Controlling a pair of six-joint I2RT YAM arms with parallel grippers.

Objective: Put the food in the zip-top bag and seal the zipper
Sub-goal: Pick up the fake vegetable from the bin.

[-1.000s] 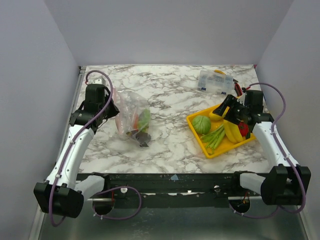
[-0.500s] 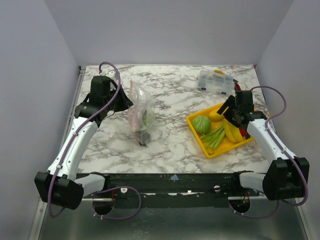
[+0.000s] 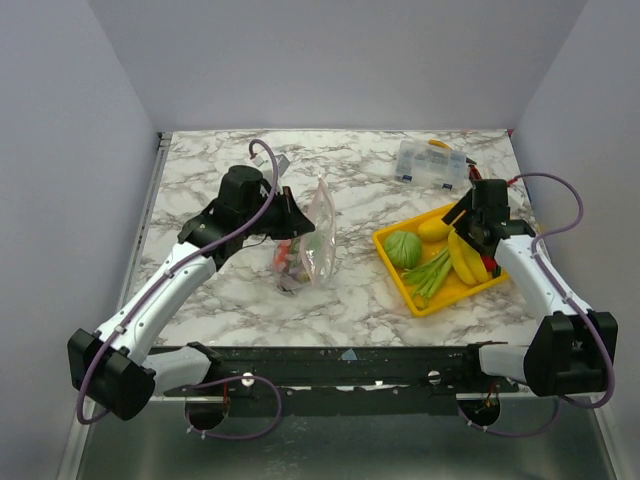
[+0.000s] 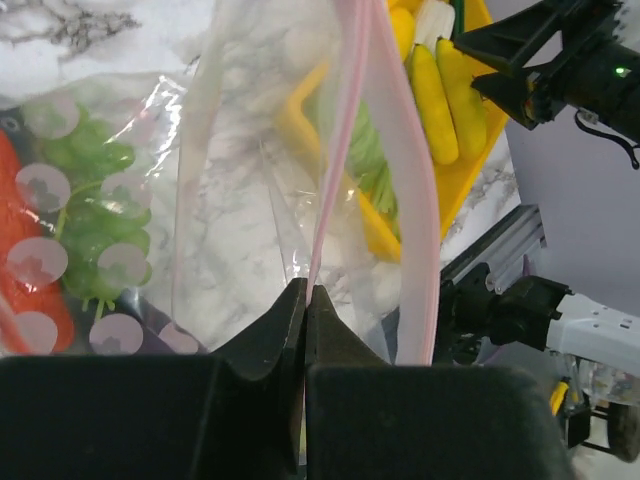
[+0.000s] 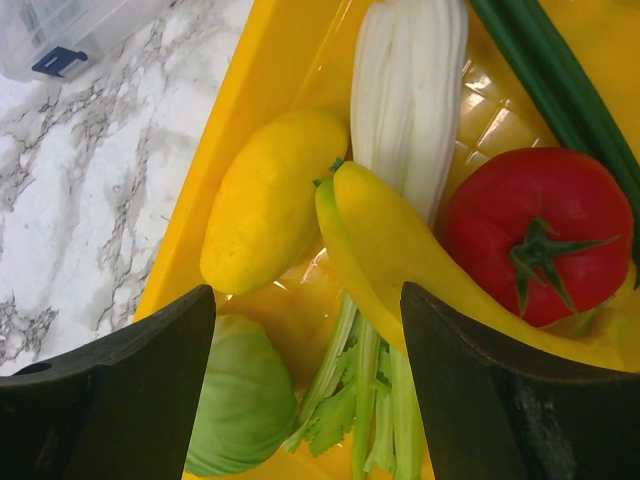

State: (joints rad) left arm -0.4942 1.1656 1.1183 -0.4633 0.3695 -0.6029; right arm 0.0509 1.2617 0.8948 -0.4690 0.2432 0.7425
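Note:
My left gripper (image 3: 297, 225) is shut on the pink zipper (image 4: 345, 120) of the clear zip-top bag (image 3: 320, 235), holding it upright over the middle of the table. The pinch shows at the jaw tips of the left gripper (image 4: 306, 290). The bag's mouth gapes, and green and red food (image 4: 90, 200) lies inside. Over the yellow tray (image 3: 385, 240) my right gripper (image 5: 310, 330) hangs open with nothing held. Below it lie a banana (image 5: 400, 260), a yellow fruit (image 5: 265, 195), a red tomato (image 5: 540, 230) and a round green one (image 5: 235, 400).
Celery stalks (image 5: 380, 410) and a white stalk (image 5: 410, 90) also lie in the tray. A rigid clear compartment box (image 3: 432, 163) stands behind the tray at the back right. Grey walls close in the table on three sides.
My left arm has swung right and carried the bag from the left side toward the middle, standing it upright. The right gripper has shifted slightly to the right.

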